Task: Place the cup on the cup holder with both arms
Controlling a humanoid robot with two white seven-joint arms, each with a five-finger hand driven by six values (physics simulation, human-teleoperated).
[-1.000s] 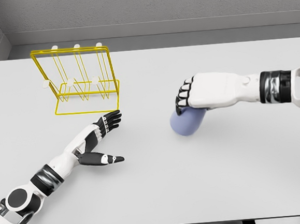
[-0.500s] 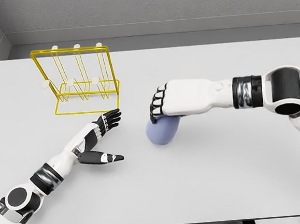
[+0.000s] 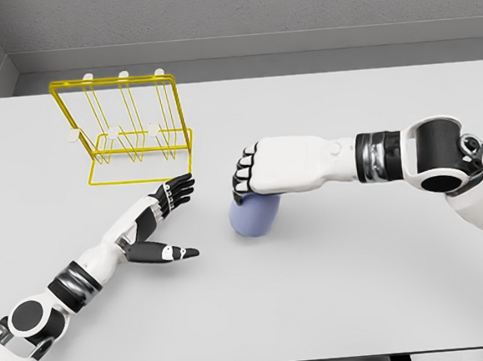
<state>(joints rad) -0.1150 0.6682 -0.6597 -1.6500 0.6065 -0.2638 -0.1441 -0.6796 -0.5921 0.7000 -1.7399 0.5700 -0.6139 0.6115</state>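
light: bright, even | shadows: faint, soft | focus: sharp

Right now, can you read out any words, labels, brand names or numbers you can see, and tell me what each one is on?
None: no text shows anywhere.
The lavender cup under the right hand is plain.
The yellow wire cup holder carries no label.
The left hand, both arms and the white table bear no readable marks.

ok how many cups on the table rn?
1. A single lavender cup sits mid-table, under the right hand that grasps it from above, right of the yellow cup holder. The left hand holds nothing. No others visible.
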